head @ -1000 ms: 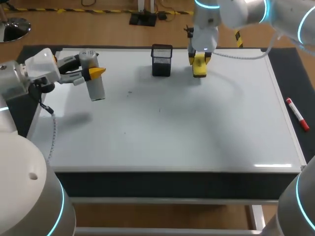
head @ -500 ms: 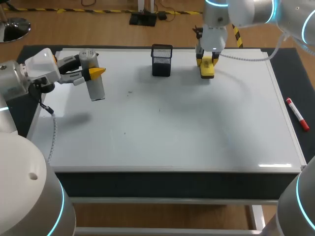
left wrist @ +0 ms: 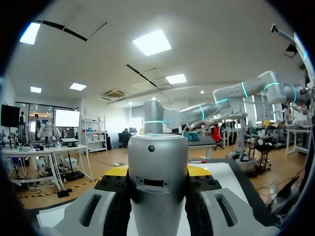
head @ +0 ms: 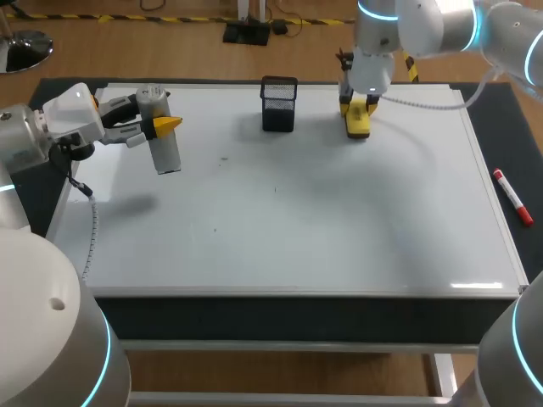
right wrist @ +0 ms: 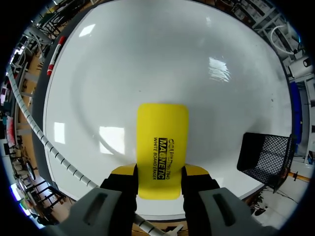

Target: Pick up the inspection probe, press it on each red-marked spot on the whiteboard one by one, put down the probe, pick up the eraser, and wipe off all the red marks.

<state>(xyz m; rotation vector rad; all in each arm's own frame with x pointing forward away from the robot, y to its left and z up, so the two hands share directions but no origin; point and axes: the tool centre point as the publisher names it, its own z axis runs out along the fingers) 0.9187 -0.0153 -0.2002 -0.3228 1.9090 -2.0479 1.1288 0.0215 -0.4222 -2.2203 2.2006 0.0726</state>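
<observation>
Eraser (right wrist: pixel 162 132) sits clamped in right end effector (right wrist: pixel 160 173) at far edge of whiteboard (head: pixel 339 220), being set down; left end effector (head: pixel 158 127) holds probe (head: pixel 166 157) aside

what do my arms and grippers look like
Both arms, left arm and right arm, are chunky white rounded segments with glowing cyan rings at the joints. A ribbed white cable trails from each. The left gripper and right gripper have grey housings, black inner faces and bright yellow tips.
</observation>
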